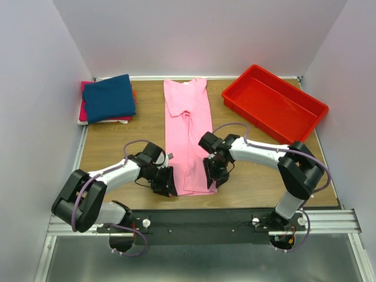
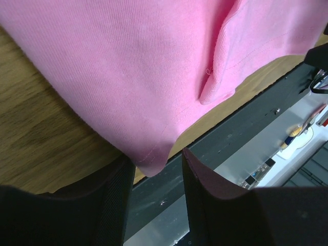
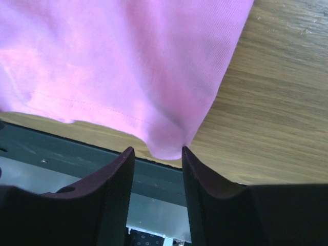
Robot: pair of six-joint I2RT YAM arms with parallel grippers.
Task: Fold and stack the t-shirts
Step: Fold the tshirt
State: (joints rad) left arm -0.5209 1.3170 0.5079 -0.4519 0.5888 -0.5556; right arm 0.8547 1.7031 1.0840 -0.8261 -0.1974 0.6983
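Note:
A light pink t-shirt (image 1: 188,129) lies as a long narrow strip down the middle of the table, collar at the far end. My left gripper (image 1: 167,182) is at its near left corner and my right gripper (image 1: 212,176) at its near right corner. In the left wrist view the jaws of the left gripper (image 2: 156,156) stand apart, with the pink hem corner (image 2: 151,164) hanging just at their tips. The right gripper (image 3: 157,149) is open too, and the pink corner (image 3: 166,146) touches its right fingertip. At the back left a navy t-shirt (image 1: 108,97) tops a folded stack.
Under the navy shirt, red-magenta (image 1: 83,108) and white (image 1: 103,121) cloth edges show. A rigid red tray (image 1: 305,100) sits at the back right. The table's near edge and the black rail (image 2: 246,118) run just below both grippers.

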